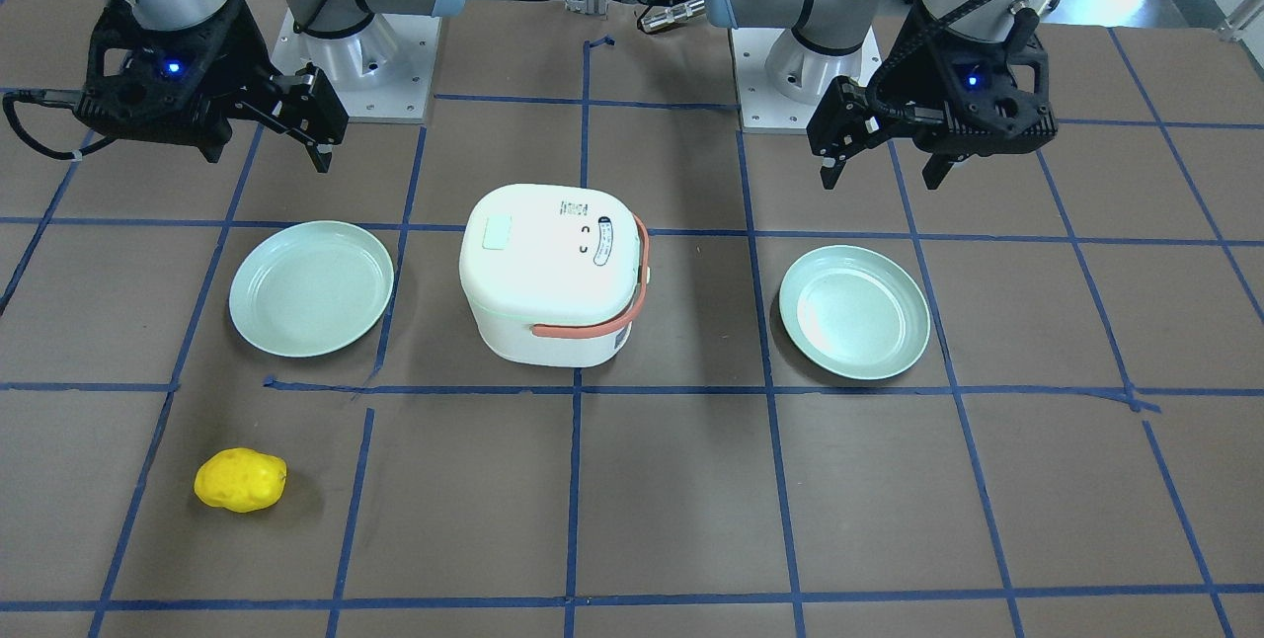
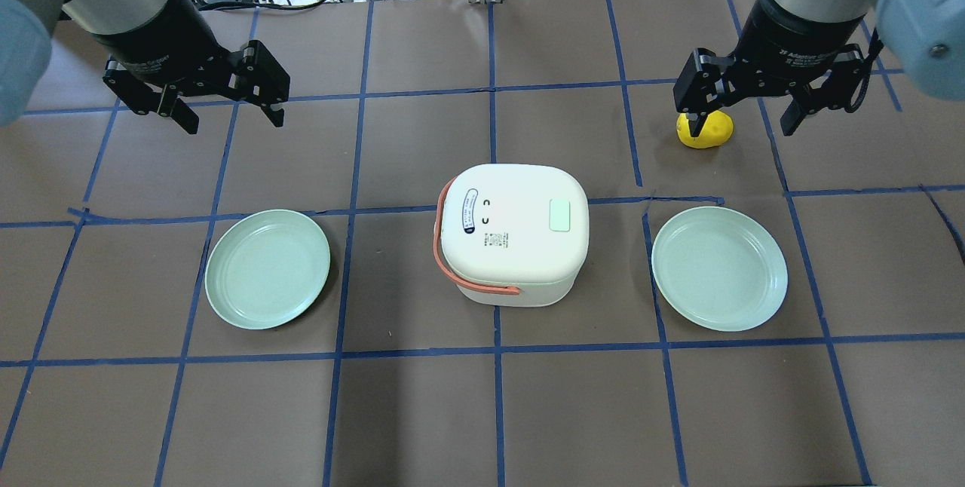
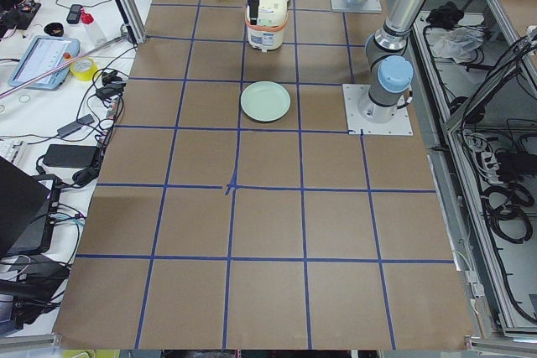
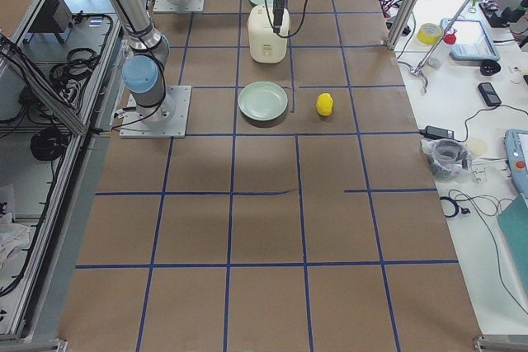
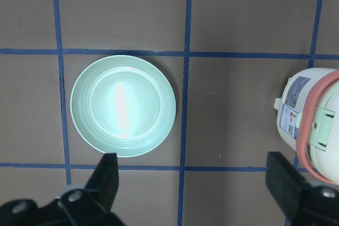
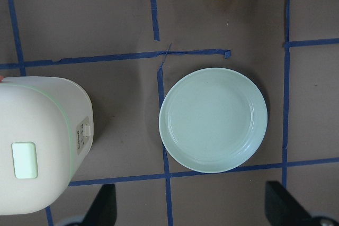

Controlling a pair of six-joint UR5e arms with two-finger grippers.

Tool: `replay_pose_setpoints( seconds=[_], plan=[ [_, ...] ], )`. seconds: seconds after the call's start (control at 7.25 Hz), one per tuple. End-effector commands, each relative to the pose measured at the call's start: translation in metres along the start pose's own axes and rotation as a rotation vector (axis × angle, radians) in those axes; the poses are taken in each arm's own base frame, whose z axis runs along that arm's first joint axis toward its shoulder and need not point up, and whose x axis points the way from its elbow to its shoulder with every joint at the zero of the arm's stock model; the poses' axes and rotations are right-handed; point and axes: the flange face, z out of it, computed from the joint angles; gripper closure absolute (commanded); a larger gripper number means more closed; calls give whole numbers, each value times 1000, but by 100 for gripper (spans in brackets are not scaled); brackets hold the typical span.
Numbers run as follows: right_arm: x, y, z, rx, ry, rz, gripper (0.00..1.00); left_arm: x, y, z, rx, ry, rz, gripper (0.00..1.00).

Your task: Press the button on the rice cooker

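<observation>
The white rice cooker (image 1: 548,273) with a salmon handle stands mid-table, lid shut; it also shows in the overhead view (image 2: 513,231). A pale green rectangular button (image 2: 562,214) sits on the lid toward my right side and shows in the right wrist view (image 6: 25,160) too. My left gripper (image 2: 232,116) is open and empty, high above the table, left of the cooker. My right gripper (image 2: 742,125) is open and empty, high to the right of the cooker. Neither touches the cooker.
A pale green plate (image 2: 268,268) lies left of the cooker and another (image 2: 720,268) lies right of it. A yellow potato-like object (image 2: 705,133) lies on the table beyond the right plate. Blue tape lines grid the brown table.
</observation>
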Motion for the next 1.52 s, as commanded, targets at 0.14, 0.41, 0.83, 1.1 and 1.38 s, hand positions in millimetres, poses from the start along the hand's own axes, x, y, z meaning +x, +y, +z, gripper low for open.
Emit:
replay_pose_setpoints(
  seconds=[0.14,0.41,0.83,1.1,1.38],
  plan=[
    [-5,1,3,-6,-20,6,31,0,0,0,0,0,1,0],
    [-14,1,6,-20,-92,60,85,0,0,0,0,0,1,0],
    [-59,-2,29,-89,-160,98,100,0,0,0,0,0,1,0],
    [-86,4,46,-91,-160,84,100,0,0,0,0,0,1,0],
    [-110,7,74,-91,-199,91,100,0,0,0,0,0,1,0]
  ],
)
